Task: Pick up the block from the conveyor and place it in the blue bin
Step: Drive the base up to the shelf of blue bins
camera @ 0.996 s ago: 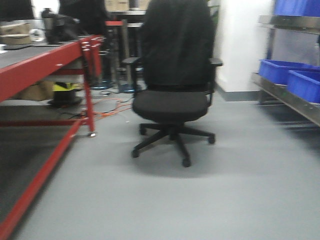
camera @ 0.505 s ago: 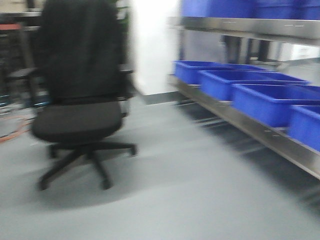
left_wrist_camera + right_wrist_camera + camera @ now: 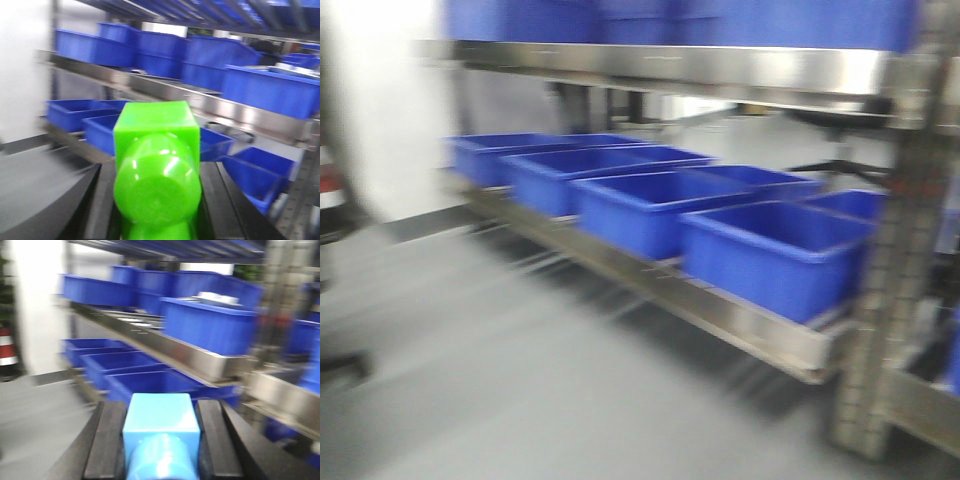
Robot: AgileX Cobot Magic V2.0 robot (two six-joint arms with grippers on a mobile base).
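Green block (image 3: 156,150), a bright cube with a rounded part facing the left wrist camera, sits clamped between the two black fingers (image 3: 100,210) of the left gripper (image 3: 157,205), which closes on it from both sides. The right gripper (image 3: 160,440) likewise grips a blue block (image 3: 160,425) of the same shape, its dark fingers (image 3: 107,440) pressed against the block's left and right faces. Both blocks are held in the air, facing a rack of blue bins (image 3: 775,255). In the front view four of these open bins stand side by side in a row on a low steel shelf (image 3: 720,312), each just beside the next, receding to the left. An upper shelf (image 3: 700,65) above them carries more blue containers, and a perforated metal post (image 3: 890,300) holds the rack up at the right. Grey floor (image 3: 470,380) stretches before the rack, with a white wall (image 3: 380,120) at the far left. All three views are smeared, so fine detail in the bins cannot be made out.
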